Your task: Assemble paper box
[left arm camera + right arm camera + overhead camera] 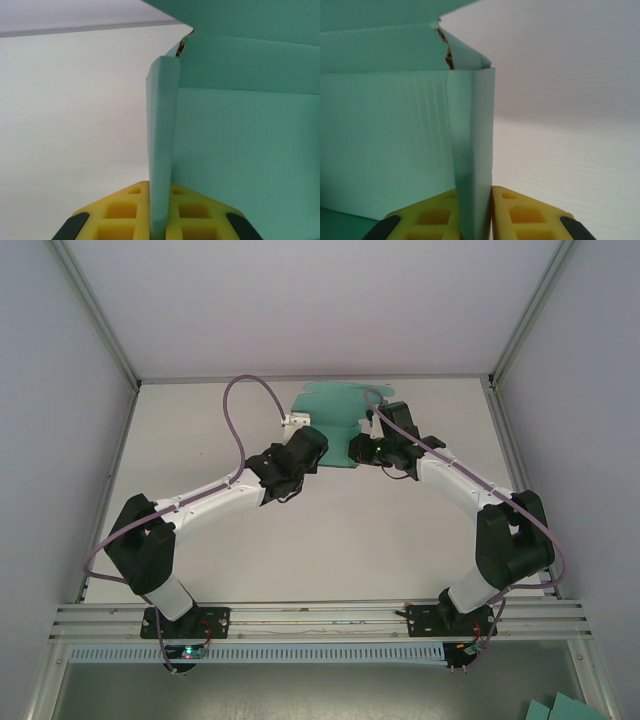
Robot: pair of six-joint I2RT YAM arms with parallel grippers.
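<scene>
1. The left gripper (160, 217) is clenched on a thin upright flap of the paper box (240, 150). Its yellow fingers (120, 212) press the card from both sides, and the flap's edge runs straight down into the narrow slot between them.
2. The right gripper (476, 217) is part open around an upright side flap. One yellow pad sits on each side of the card, and the flap rises from between them to a square top corner.
3. In the left wrist view, the pinched flap stands at a right angle to a broad teal panel that fills the right half of the frame. A crease crosses that panel higher up, and a small gap shows at the top corner where the folds meet.
4. In the right wrist view, the broad panel lies to the left of the upright flap. Above it another section leans over, and a torn-looking brown edge shows at the corner.
5. Seen from above, the box sits at the far middle of the white table (330, 540), close to the back wall. It is only partly folded, and a flat section reaches toward the wall.
6. The two grippers face each other across the box, the left one on its left side and the right one on its right.
7. Both white arms reach inward from their bases at the near edge, each trailing a purple cable (240, 410).
</scene>
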